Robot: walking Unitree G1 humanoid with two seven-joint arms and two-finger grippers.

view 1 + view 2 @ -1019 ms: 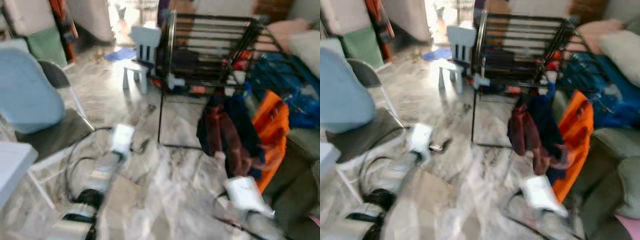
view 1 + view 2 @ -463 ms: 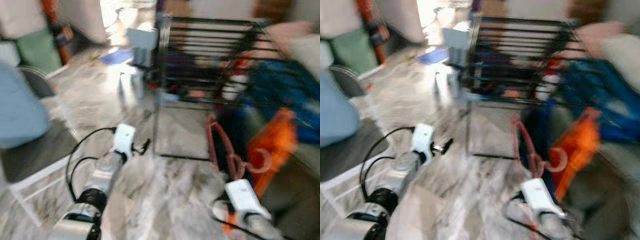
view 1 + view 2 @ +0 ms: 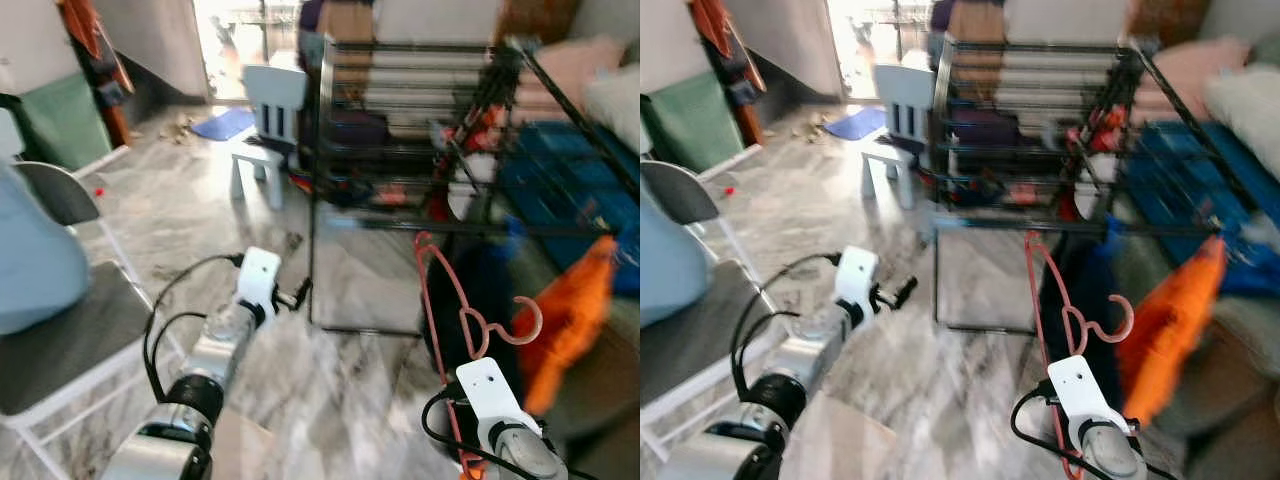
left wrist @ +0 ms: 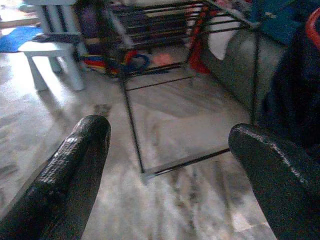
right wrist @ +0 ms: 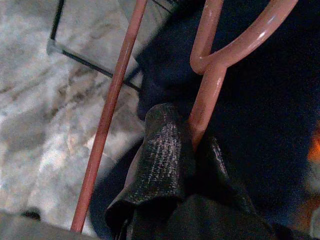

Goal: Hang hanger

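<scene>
A pink plastic hanger [image 3: 447, 290] stands upright over the floor in front of the black drying rack [image 3: 420, 110]. Its hook [image 3: 522, 322] points right. My right gripper [image 5: 192, 135] is shut on the hanger's neck just below the hook, and one of its bars [image 5: 107, 120] runs alongside the fingers. The right wrist [image 3: 487, 392] sits low at the right, below the rack. My left gripper [image 4: 170, 150] reaches forward low over the floor, open with nothing between its fingers [image 3: 298, 294], short of the rack's lower left leg.
A dark garment [image 3: 490, 300] and an orange one [image 3: 575, 310] hang off the rack's front right. A pale blue child's chair [image 3: 265, 110] stands to the left of the rack. A folding chair [image 3: 60, 330] with blue cloth is at my left. Marble floor [image 3: 350, 370] lies ahead.
The whole view has shifted and sharpened as the camera moved. The pink hanger now shows clearly in my right gripper, in front of the dark garment.
</scene>
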